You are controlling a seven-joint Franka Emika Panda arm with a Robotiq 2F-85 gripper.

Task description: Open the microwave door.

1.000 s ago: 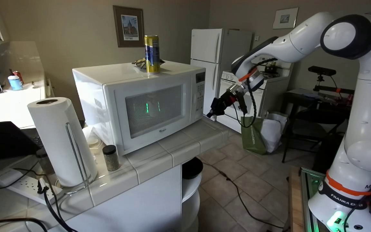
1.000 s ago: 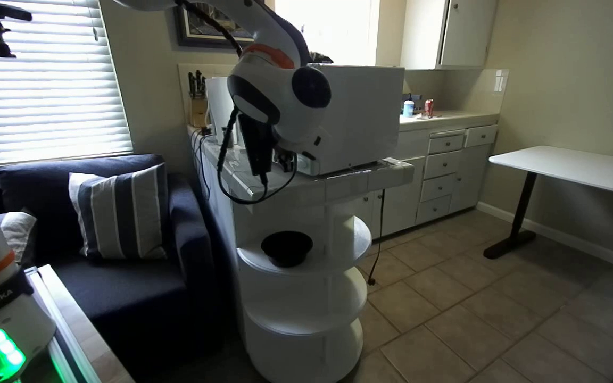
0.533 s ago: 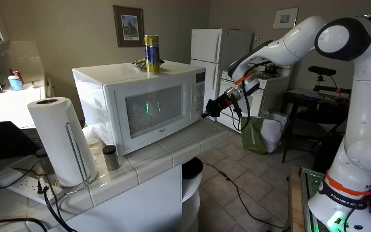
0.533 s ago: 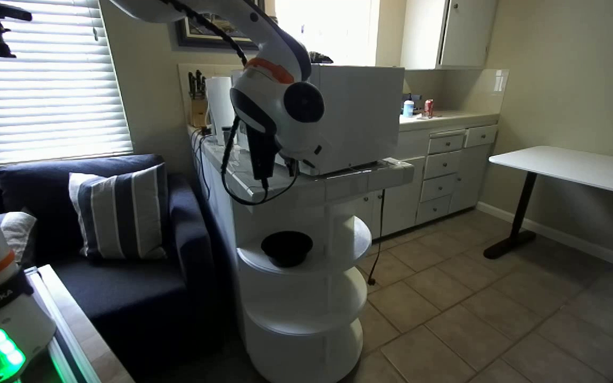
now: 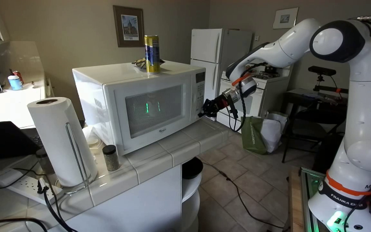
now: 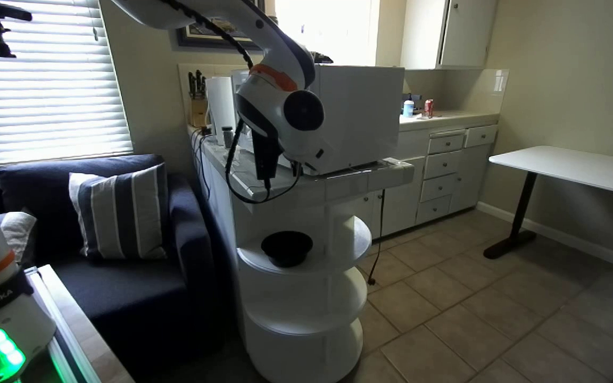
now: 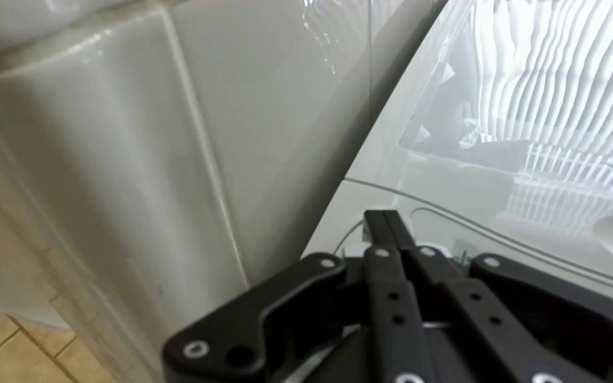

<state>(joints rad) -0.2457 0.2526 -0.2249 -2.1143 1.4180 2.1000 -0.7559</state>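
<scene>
Here's the microwave door point(image 5: 153, 111), a little left of centre in an exterior view — shut flush with the oven's face. It fronts the microwave point(image 6: 362, 117), planted on the tiled counter point(image 5: 185, 137) in both exterior views. Right of the door runs the control panel point(image 5: 199, 96), and down by its lower end is the gripper point(image 7: 383, 214) — fingers point(image 7: 374, 230) lying flat together, side by side. In the wrist view the tips sit just below and right of centre, in front of the panel's bottom corner; whether they touch it, I can't tell. On top of the microwave a yellow-and-blue can point(image 5: 152, 54) stands upright, a crumpled packet point(image 5: 139, 63) behind it. Lower left of that frame, there's a paper towel roll point(image 5: 61, 141) and, near it, a dark-lidded jar point(image 5: 110, 158). The arm point(image 5: 366, 112) fills the right side, a white fridge point(image 5: 204, 45) above centre. In an exterior view, a black bowl point(image 6: 287, 248) rests on a rounded shelf point(image 6: 333, 260), lower centre; at left, a striped cushion point(image 6: 120, 213) leans on a dark sofa point(image 6: 115, 298).
</scene>
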